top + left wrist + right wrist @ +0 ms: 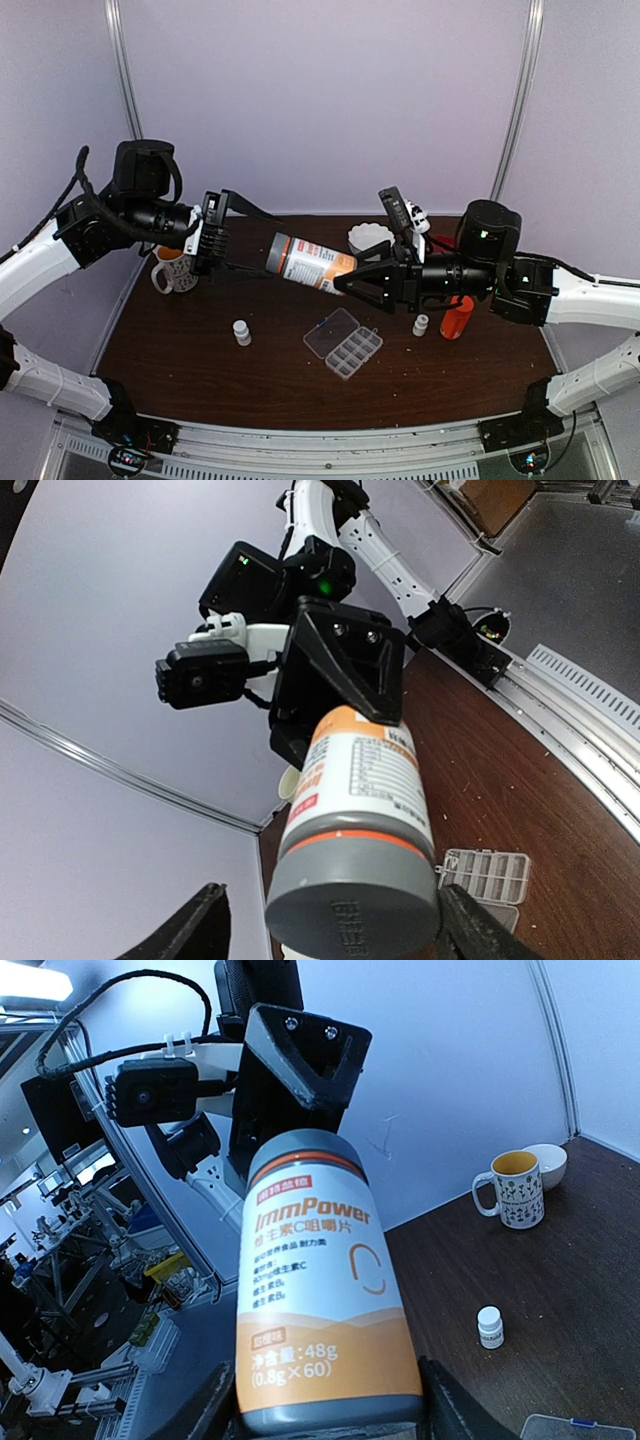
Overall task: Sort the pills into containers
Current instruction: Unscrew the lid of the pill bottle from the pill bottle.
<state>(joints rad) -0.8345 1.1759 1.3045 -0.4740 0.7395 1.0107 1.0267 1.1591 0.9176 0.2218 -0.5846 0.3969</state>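
A large white and orange bottle [310, 262] with a grey cap [352, 900] hangs level above the table between both arms. My right gripper [352, 280] [325, 1415] is shut on the bottle's base end. My left gripper [262, 264] [335, 930] is open around the cap. Its right finger [480, 930] sits against the cap, and its left finger [190, 930] stands apart from it. The clear organizer box [343, 343] [485, 872] lies open on the table below, its corner [580, 1428] showing in the right wrist view. No pills are visible.
Two small white bottles [241, 332] [421, 325] stand either side of the box. An orange cylindrical bottle [457, 317] stands under the right arm. A patterned mug [175, 270] [515, 1188] sits at the back left, a white scalloped bowl [369, 237] at the back middle.
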